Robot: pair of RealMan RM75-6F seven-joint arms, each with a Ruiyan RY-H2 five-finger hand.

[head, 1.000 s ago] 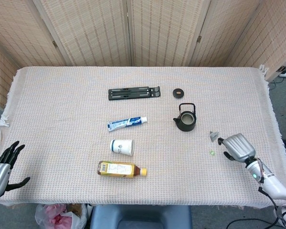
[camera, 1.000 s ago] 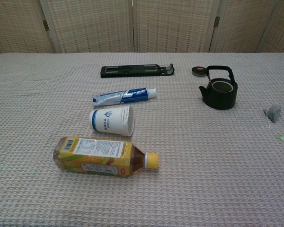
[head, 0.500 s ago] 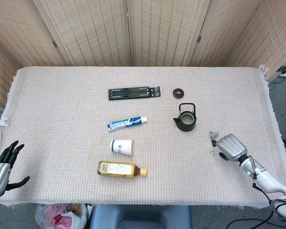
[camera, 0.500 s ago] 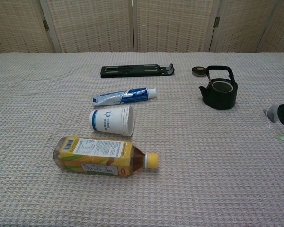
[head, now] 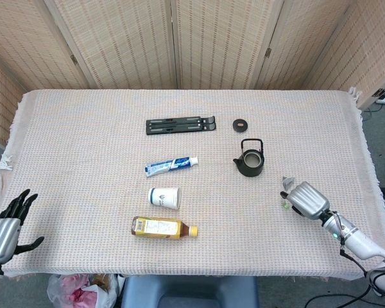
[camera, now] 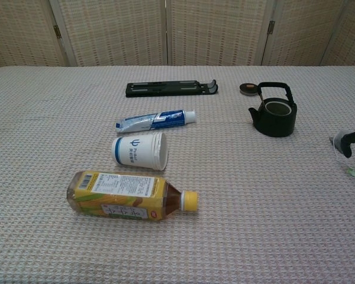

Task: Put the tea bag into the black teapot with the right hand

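At the right edge of the frame, on the woven cloth, the right hand lies over the tea bag with its fingers touching it, but I cannot tell if they are really closed on it. The black teapot stands open a little up and left of this hand, and its lid lies apart, higher in the frame. In the lower left corner the left hand rests with its fingers spread and holds nothing.

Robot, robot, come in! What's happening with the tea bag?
Right hand at tea bag, grasp unclear. Left hand open, idle. Teapot lid off, path clear.
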